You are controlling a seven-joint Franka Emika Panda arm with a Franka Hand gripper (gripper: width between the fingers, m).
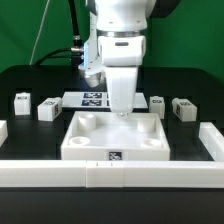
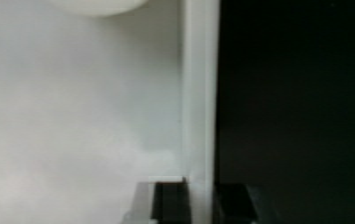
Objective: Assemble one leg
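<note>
Several small white legs with marker tags lie on the black table: two at the exterior view's left [image 1: 22, 99] [image 1: 47, 110], two at its right [image 1: 157, 103] [image 1: 182, 107]. None is held. My gripper [image 1: 122, 110] is down at the far rim of the large white square tray-like piece [image 1: 100, 133]. In the wrist view my gripper [image 2: 202, 203] straddles that rim [image 2: 199, 100]. One dark fingertip [image 2: 169, 203] is on the white inner side. The other is on the black table side. The jaws stand narrow, closed against the rim. A round corner socket [image 2: 99, 5] shows.
The marker board [image 1: 95, 98] lies behind the tray-like piece. White rails run along the front [image 1: 110, 174] and both sides [image 1: 208, 140] of the table. Cables and a green wall stand behind the arm.
</note>
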